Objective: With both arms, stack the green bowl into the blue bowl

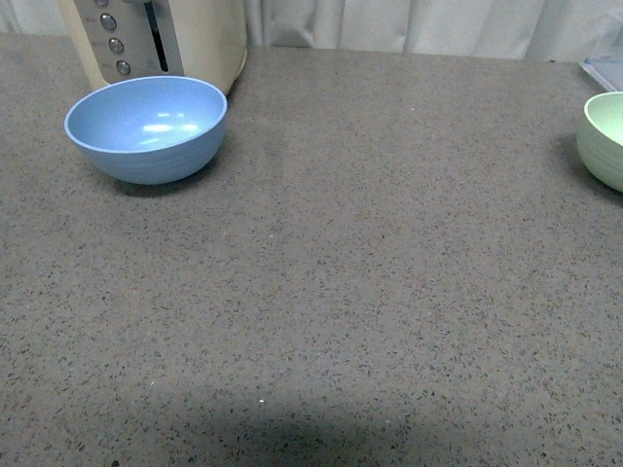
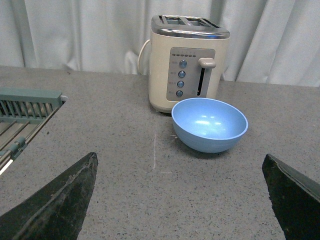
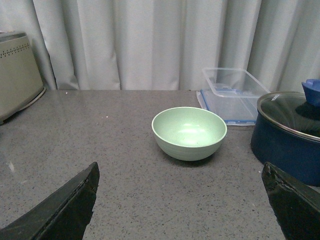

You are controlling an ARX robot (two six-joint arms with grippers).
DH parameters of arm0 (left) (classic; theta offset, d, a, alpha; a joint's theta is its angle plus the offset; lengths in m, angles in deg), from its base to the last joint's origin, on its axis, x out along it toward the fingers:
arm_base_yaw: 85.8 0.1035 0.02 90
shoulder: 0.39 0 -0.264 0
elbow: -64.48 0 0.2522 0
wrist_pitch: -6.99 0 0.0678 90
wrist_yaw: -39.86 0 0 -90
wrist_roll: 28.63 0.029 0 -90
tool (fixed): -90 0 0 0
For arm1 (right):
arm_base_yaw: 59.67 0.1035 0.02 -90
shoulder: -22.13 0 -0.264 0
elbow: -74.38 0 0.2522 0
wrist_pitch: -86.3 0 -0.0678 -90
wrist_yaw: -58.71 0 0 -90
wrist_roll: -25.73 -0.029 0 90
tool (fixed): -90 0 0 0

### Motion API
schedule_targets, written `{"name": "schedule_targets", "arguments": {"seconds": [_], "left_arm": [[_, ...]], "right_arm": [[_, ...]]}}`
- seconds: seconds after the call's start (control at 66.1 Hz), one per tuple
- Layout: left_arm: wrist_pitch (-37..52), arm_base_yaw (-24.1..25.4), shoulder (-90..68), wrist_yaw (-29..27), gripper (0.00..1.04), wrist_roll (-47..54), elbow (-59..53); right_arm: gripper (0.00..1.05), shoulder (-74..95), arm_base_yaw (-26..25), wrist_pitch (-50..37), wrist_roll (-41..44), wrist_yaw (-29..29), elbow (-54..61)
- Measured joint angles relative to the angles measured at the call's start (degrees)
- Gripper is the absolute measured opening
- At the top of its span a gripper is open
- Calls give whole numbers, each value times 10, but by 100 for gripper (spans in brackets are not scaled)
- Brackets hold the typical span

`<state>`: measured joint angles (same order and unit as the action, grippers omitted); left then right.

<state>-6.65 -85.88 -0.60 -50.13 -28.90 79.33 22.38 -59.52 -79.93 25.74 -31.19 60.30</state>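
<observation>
The blue bowl (image 1: 146, 126) stands upright and empty at the far left of the grey counter, in front of a toaster. It also shows in the left wrist view (image 2: 209, 124), ahead of my left gripper (image 2: 180, 162), which is open and empty, well short of it. The green bowl (image 1: 605, 138) stands upright and empty at the far right, cut by the frame edge. It also shows in the right wrist view (image 3: 189, 132), ahead of my right gripper (image 3: 180, 165), which is open and empty. Neither arm shows in the front view.
A cream toaster (image 1: 156, 39) stands right behind the blue bowl. A dish rack (image 2: 25, 112) lies off to the left. A clear lidded box (image 3: 232, 95) and a dark blue pot (image 3: 290, 132) with a glass lid stand near the green bowl. Curtains hang behind the counter.
</observation>
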Motion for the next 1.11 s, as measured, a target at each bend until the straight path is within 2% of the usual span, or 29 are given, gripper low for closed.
{"name": "schedule_targets", "arguments": {"seconds": [1.105], "left_arm": [[0, 0, 0, 0, 98, 0, 0]], "right_arm": [[95, 0, 0, 0, 0, 0, 0]]}}
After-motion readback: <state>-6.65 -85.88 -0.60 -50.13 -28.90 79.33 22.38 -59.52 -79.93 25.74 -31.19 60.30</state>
